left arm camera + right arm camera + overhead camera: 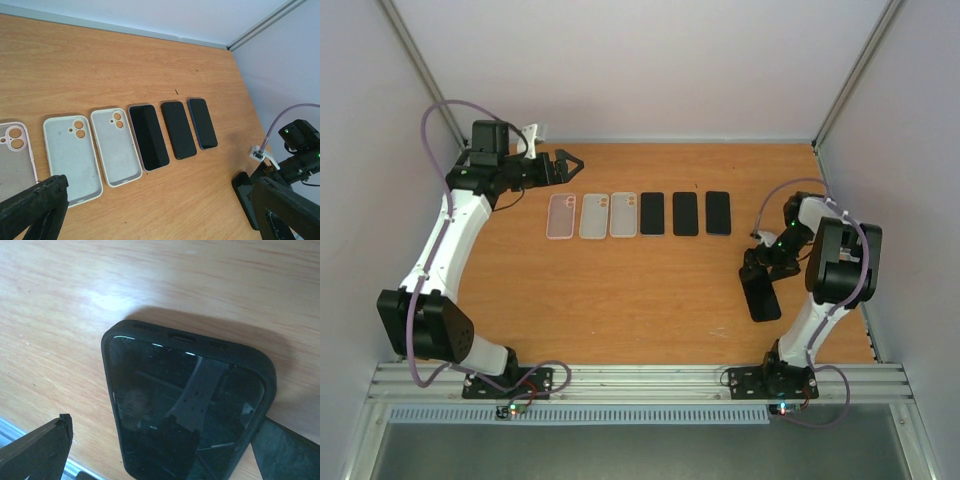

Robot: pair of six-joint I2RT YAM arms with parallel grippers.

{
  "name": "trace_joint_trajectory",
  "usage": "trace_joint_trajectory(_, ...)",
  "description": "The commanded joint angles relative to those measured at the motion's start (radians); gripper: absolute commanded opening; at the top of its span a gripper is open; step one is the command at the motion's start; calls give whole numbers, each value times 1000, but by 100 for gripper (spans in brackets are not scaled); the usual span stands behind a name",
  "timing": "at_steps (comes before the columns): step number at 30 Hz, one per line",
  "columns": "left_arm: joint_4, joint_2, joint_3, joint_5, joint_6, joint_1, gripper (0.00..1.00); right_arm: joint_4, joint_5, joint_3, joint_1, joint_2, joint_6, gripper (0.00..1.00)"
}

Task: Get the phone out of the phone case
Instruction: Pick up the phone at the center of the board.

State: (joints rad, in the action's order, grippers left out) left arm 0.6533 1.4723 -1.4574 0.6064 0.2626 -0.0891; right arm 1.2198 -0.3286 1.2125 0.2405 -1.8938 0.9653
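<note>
The phone (185, 410) sits fully inside its black case (267, 385), screen up on the table (620, 310) at the right, so the removal itself is not yet begun. The right gripper (762, 272) hovers just over its far end, jaws spread wide and touching nothing I can make out. The left gripper (572, 167), likewise spread and empty, hangs at the far left. Between them lies a row of three empty cases (593, 215) and three bare phones (685, 213) (well apart from the cased one), so nothing blocks the approach.
</note>
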Motion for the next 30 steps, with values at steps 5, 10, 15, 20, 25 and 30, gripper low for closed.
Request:
trace_joint_trajectory(5, -50, -16, -3, 9, 7, 2, 99, -177, 44, -193, -192, 115, 48, 99)
trace_joint_trajectory(10, -43, -11, -9, 6, 3, 2, 99, -267, 129, -321, -230, 206, 101, 99)
trace_joint_trajectory(15, -47, -4, -9, 8, 8, 2, 99, -355, 201, -451, -229, 314, 199, 98)
trace_joint_trajectory(20, -45, 3, -16, 5, 11, 2, 99, -378, 257, -503, -229, 342, 250, 93)
trace_joint_trajectory(25, -34, 1, -26, -5, 1, 2, 99, -399, 324, -525, -229, 328, 264, 89)
trace_joint_trajectory(30, -34, -12, -10, -15, -9, 2, 99, -410, 406, -560, -228, 348, 272, 90)
